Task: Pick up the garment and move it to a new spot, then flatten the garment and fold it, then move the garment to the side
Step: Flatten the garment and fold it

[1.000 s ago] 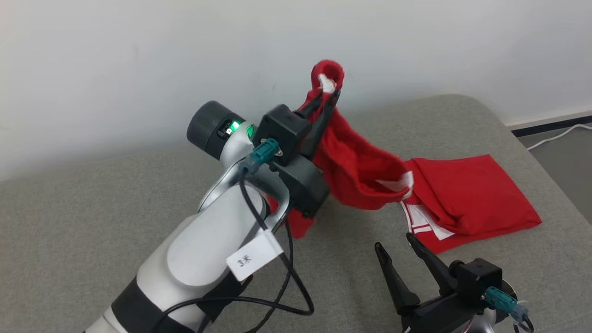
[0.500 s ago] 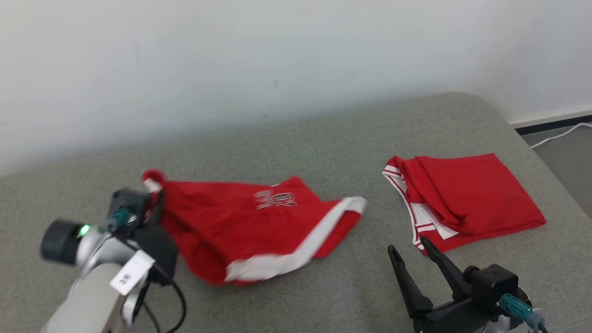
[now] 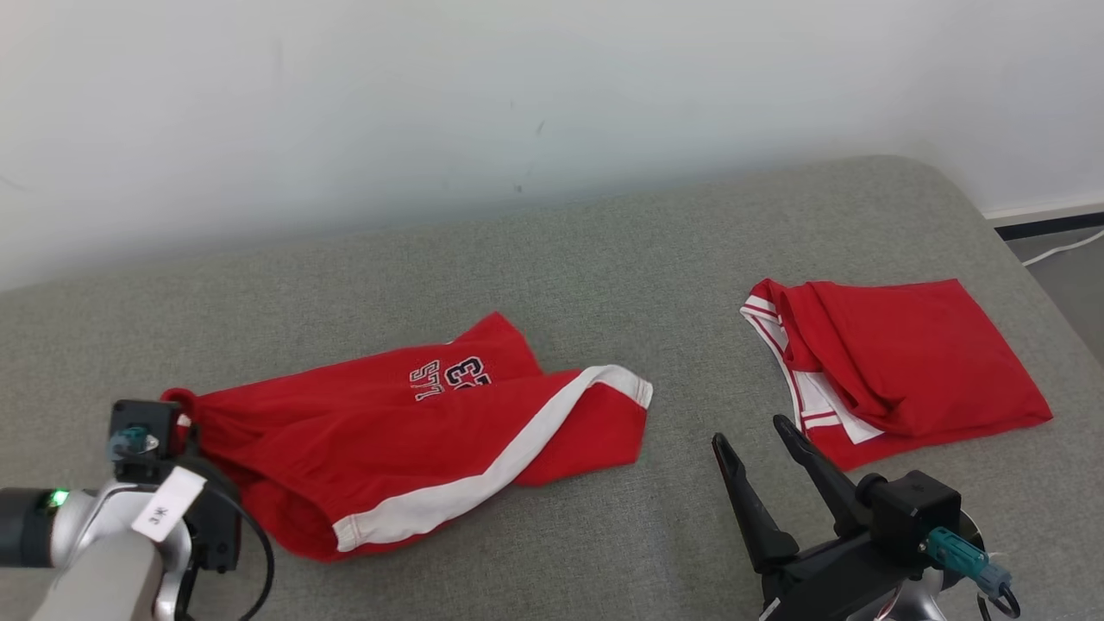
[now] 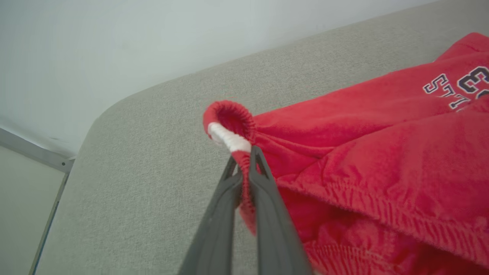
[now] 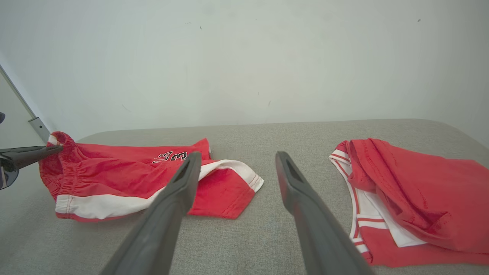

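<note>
Left wrist view: left end effector (image 4: 244,159) clamped on the waistband loop of red shorts (image 4: 363,152). In the head view the wrist housing hides that pinch. Right end effector (image 3: 749,430) has fingers apart, lower right. Shorts hung mid-air a second ago, now lie spread lower left on grey cushion (image 3: 604,276).

A folded red top (image 3: 914,354) with white striped trim lies on the right part of the grey padded bench (image 3: 604,259), its trimmed edge turned toward the bench's middle. Behind rises a plain white wall (image 3: 517,86) with a few small dark marks. At far right a white cable (image 3: 1069,246) crosses the grey floor (image 3: 1078,285) below a dark skirting strip (image 3: 1052,223).
</note>
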### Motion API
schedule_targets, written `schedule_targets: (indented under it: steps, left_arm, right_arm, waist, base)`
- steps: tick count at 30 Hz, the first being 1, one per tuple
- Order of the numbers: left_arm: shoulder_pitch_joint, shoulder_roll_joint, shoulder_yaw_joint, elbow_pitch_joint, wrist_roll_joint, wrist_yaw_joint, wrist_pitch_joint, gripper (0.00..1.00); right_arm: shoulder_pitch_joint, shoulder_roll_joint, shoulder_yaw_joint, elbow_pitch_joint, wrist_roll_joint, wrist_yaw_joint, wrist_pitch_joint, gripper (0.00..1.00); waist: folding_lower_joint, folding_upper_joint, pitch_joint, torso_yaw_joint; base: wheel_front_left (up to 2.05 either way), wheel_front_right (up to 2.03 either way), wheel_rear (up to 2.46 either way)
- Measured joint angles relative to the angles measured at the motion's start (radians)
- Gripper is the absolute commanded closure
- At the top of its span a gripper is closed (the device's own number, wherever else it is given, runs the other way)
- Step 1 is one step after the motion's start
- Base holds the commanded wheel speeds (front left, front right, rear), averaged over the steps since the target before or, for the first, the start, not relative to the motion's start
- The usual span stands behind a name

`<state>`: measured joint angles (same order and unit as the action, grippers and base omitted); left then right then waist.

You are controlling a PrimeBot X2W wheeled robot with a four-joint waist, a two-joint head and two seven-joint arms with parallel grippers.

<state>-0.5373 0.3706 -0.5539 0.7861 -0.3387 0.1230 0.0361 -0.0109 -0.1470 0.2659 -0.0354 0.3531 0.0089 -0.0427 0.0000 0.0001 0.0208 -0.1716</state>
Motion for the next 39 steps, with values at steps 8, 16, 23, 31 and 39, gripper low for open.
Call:
schedule_targets:
  steps: [8, 16, 23, 31, 39]
  left_arm:
    - [0.0, -0.027, 0.065, 0.03, -0.013, 0.0, -0.014, 0.0]
    - [0.072, -0.097, 0.18, -0.082, -0.038, 0.0, -0.162, 0.0]
    - [0.273, -0.198, 0.328, -0.254, -0.072, 0.001, -0.301, 0.0]
    - [0.498, -0.213, 0.265, -0.445, -0.006, 0.001, -0.292, 0.0]
    - [0.601, -0.186, 0.231, -0.55, 0.01, 0.001, -0.292, 0.0]
  right_arm:
    - [0.001, -0.001, -0.005, 0.009, 0.0, 0.0, 0.007, 0.0]
    - [0.003, -0.005, -0.036, 0.028, 0.002, -0.005, -0.002, 0.0]
    - [0.044, -0.013, -0.103, 0.06, 0.027, -0.036, -0.033, 0.0]
    - [0.066, -0.018, -0.165, 0.071, 0.063, -0.045, -0.073, 0.0]
    - [0.089, -0.026, -0.191, 0.094, 0.096, -0.045, -0.083, 0.0]
  waist:
    - [0.0, 0.0, -0.002, 0.009]
    - [0.0, 0.0, -0.022, 0.042]
    - [0.0, 0.0, -0.056, 0.099]
    - [-0.0001, -0.0001, -0.09, 0.174]
    - [-0.0001, -0.0001, -0.11, 0.241]
  base:
    - [0.0, 0.0, 0.0]
    - [0.0, 0.0, 0.0]
    - [0.0, 0.0, 0.0]
    - [0.0, 0.0, 0.0]
    - [0.0, 0.0, 0.0]
